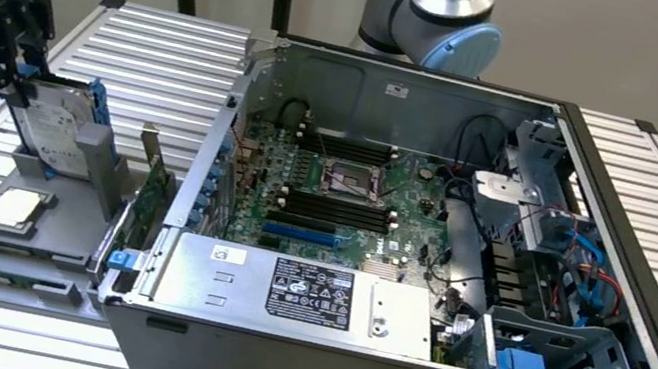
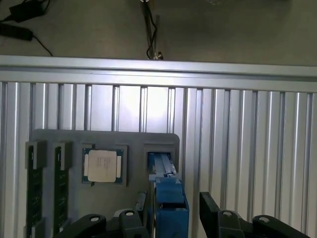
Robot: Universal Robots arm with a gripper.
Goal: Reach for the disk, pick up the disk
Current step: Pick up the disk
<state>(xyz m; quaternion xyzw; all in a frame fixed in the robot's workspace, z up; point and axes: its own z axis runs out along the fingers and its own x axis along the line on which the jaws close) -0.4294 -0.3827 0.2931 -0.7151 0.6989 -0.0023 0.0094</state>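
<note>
Silver-grey metal hard disk (image 1: 51, 131) with blue plastic rails stood upright in a grey holder (image 1: 97, 166), exterior view; wrist view caught the black gripper (image 2: 172, 207), jaws parted, straddling it, gripping nothing.

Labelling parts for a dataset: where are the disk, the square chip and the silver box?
disk (image 1: 50, 123): exterior view, its labelled face.
square chip (image 2: 102, 166): wrist view, middle of its top.
silver box (image 1: 310, 293): exterior view, its black label.

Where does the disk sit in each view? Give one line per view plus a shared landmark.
Exterior view: the disk stands upright in the grey holder at the exterior view's left.
Wrist view: the disk shows edge-on, blue rail toward the camera.
Shared landmark: the square chip in the same holder.
</note>
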